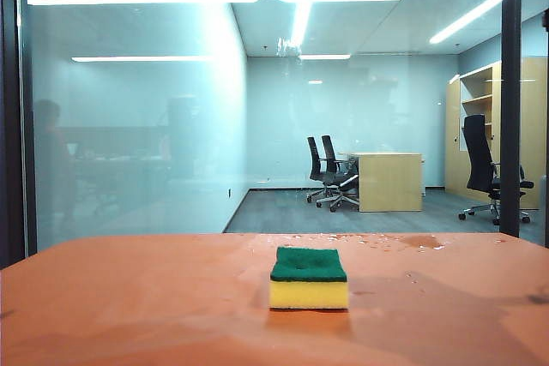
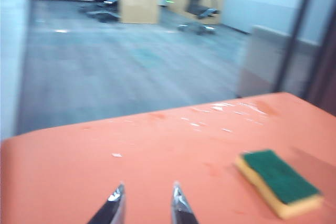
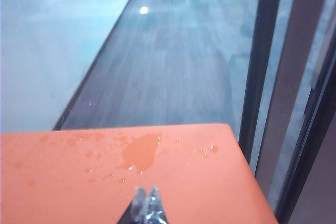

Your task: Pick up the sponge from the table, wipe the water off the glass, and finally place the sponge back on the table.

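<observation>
On the orange table [image 1: 129,297], near the middle, the sponge [image 1: 309,279] lies flat, green side up, touched by nothing. Only the exterior view shows the glass [image 1: 257,126] with faint streaks of water [image 1: 287,45] high up; neither arm appears there. The right wrist view shows a puddle [image 3: 140,151] near the table's far edge. Left gripper [image 2: 147,200] hovers with fingers apart, empty, sponge off to its side. Right gripper [image 3: 147,203] is closed tight, empty

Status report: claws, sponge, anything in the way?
Left claw open, empty. Right claw shut, empty. Sponge on table, green up. Nothing blocking it.
</observation>
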`<state>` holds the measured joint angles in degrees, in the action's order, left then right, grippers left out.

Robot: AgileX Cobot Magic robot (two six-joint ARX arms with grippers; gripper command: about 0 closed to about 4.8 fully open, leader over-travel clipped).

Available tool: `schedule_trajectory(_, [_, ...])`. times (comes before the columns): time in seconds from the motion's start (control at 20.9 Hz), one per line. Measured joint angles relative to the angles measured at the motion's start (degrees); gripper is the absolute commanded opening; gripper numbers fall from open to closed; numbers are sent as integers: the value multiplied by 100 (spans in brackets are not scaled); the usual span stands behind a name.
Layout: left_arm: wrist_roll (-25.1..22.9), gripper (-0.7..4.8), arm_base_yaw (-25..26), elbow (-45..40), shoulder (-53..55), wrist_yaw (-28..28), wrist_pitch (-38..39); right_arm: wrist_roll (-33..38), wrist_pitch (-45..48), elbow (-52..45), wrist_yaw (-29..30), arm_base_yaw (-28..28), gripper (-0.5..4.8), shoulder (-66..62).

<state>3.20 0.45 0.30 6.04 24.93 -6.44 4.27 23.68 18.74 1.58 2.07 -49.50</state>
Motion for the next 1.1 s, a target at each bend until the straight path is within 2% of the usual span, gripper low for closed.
schedule_trajectory(0.1, [-20, 21, 0, 0, 0, -214, -22, 48, -9, -201, -11, 0, -6, 234])
schedule_trajectory(0.38, [-236, 13, 0, 0, 0, -776, -221, 149, 22, -774, -46, -2, -6, 940])
schedule_trajectory(0.43, [-240, -7, 0, 0, 0, -914, -319, 151, 31, -925, -131, -2, -6, 1099])
schedule_trajectory(0.62, [-299, -6, 0, 0, 0, -1285, -400, 170, 245, -1425, -299, -9, -6, 1526])
schedule_trajectory(0.86, [-535, -6, 0, 0, 0, -1355, -404, 188, 382, -1794, -302, -11, -6, 1919])
schedule_trajectory(1.1, [-616, -6, 0, 0, 0, -1362, -407, 210, 149, -1843, -299, -9, -6, 2559])
